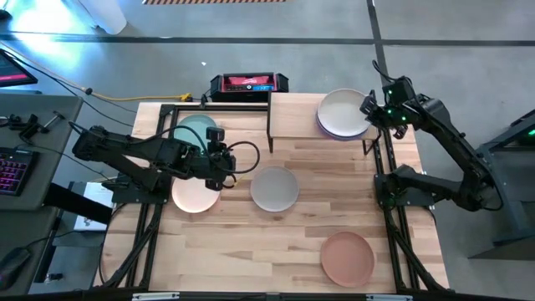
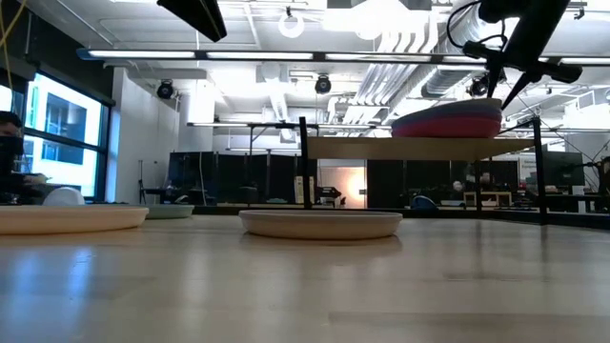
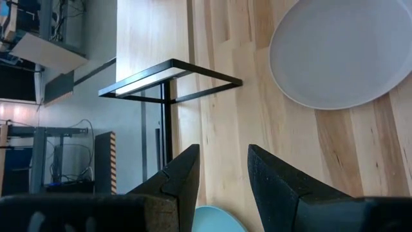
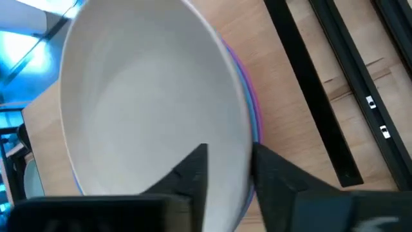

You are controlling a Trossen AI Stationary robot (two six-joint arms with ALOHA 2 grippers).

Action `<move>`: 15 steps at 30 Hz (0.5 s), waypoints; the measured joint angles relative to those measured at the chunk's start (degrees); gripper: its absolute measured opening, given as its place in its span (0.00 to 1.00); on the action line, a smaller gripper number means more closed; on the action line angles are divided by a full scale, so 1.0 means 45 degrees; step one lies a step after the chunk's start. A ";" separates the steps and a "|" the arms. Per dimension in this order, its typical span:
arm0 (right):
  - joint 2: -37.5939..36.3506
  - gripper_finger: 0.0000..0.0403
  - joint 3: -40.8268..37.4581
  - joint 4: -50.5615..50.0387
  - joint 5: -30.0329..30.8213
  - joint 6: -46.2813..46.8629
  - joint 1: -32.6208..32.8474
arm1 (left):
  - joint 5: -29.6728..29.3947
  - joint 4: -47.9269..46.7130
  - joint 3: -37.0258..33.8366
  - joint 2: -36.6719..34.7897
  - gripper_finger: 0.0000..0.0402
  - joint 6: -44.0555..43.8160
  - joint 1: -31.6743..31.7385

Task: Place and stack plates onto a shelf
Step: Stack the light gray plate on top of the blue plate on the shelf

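My right pincer (image 1: 369,109) sits at the rim of the white plate (image 1: 341,109), its fingers straddling that rim with a little slack; I cannot tell whether they pinch it. That plate tops a stack on the shelf (image 1: 294,114). My left pincer (image 1: 230,158) is spread, over the desk (image 1: 251,242) between the teal plate (image 1: 194,127), pink plate (image 1: 192,197) and grey plate (image 1: 274,188). A brown plate (image 1: 347,258) lies nearer the front.
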 joint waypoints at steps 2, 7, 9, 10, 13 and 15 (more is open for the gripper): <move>0.0000 0.32 0.0000 0.0063 -0.0001 -0.0251 0.0000 | 0.0001 0.0000 0.0000 0.0000 0.30 0.0000 -0.0001; -0.0005 0.44 0.0000 0.0468 -0.0232 -0.0590 0.0000 | 0.0005 0.0000 0.0000 0.0000 0.30 0.0004 0.0000; -0.0024 0.47 0.0000 0.0600 -0.0429 -0.0606 0.0000 | 0.0002 0.0000 0.0000 0.0000 0.30 0.0002 -0.0002; -0.0037 0.48 0.0000 0.0642 -0.0441 -0.0606 0.0000 | 0.0005 0.0000 0.0000 0.0000 0.30 0.0002 -0.0005; -0.0039 0.51 0.0000 0.0646 -0.0481 -0.0713 0.0000 | 0.0005 0.0000 0.0000 0.0000 0.30 0.0002 -0.0002; -0.0039 0.52 0.0000 0.0626 -0.0486 -0.0880 0.0000 | 0.0005 0.0000 0.0000 0.0000 0.30 0.0004 0.0000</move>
